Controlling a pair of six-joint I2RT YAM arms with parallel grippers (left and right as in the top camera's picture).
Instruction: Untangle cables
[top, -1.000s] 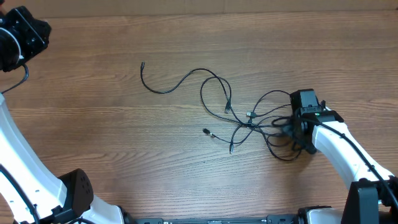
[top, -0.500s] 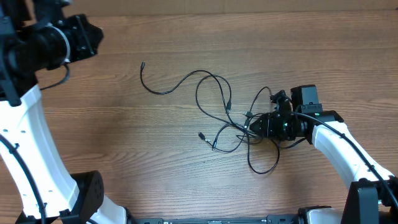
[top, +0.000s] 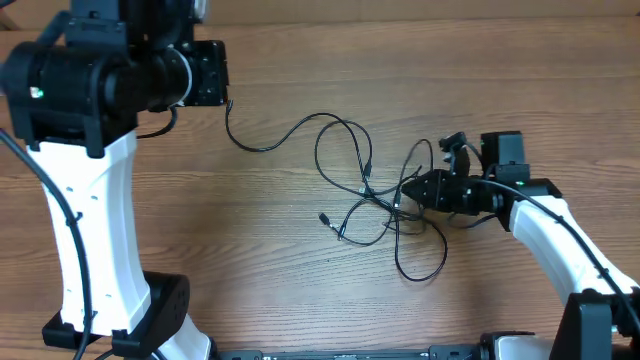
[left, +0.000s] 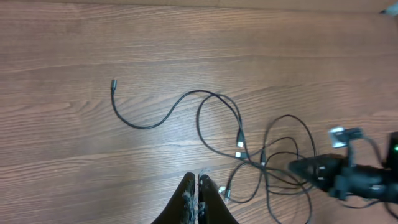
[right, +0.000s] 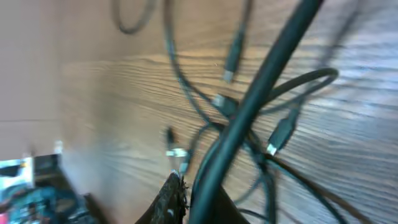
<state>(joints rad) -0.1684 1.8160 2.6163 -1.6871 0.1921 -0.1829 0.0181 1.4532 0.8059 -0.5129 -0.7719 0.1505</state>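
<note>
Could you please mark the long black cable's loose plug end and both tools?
Loose plug end of the thin black cable (left: 113, 82): left wrist view, on the plug.
Left tool (left: 196, 184): left wrist view, between its shut fingertips.
Right tool (left: 295, 168): left wrist view, between its fingertips.

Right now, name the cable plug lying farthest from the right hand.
The plug ending the long curved cable, lying alone; the other plugs bunch in the tangle.

brown wood-grain table (top: 420, 60) fills whole view w/ even, soft light
</note>
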